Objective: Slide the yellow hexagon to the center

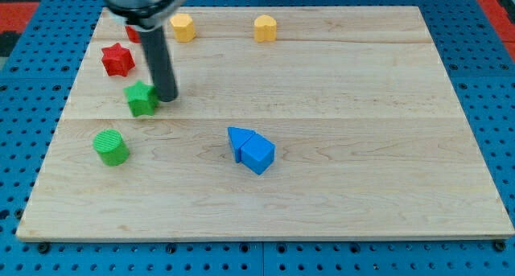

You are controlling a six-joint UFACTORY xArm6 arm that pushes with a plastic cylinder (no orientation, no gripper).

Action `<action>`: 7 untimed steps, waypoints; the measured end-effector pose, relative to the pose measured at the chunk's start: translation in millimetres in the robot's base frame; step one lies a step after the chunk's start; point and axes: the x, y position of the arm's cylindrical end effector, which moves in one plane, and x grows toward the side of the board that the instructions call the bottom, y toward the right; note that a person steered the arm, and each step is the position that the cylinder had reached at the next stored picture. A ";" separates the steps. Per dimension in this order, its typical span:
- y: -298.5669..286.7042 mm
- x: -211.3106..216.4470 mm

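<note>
Two yellow blocks lie near the view's top edge of the wooden board [362,187]. The left one [183,26] looks like the yellow hexagon. The right one [265,27] has a notched top, like a heart. My rod comes down from the view's top left, and my tip [166,99] rests on the board right against the right side of a green star [142,98]. The tip is well below the yellow hexagon and slightly to its left, not touching it.
A red star [117,59] lies above and left of the green star. Another red block [133,33] is partly hidden behind the rod. A green cylinder [110,146] is at the lower left. A blue triangle [239,138] touches a blue cube [258,155] near the board's middle.
</note>
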 end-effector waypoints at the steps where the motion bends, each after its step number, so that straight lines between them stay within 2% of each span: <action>1: -35.2 0.7; 2: -11.0 -16.3; 3: 78.8 -64.0; 4: 186.0 -92.2; 5: 260.4 -148.3; 6: 256.6 -192.5; 7: 195.8 -208.6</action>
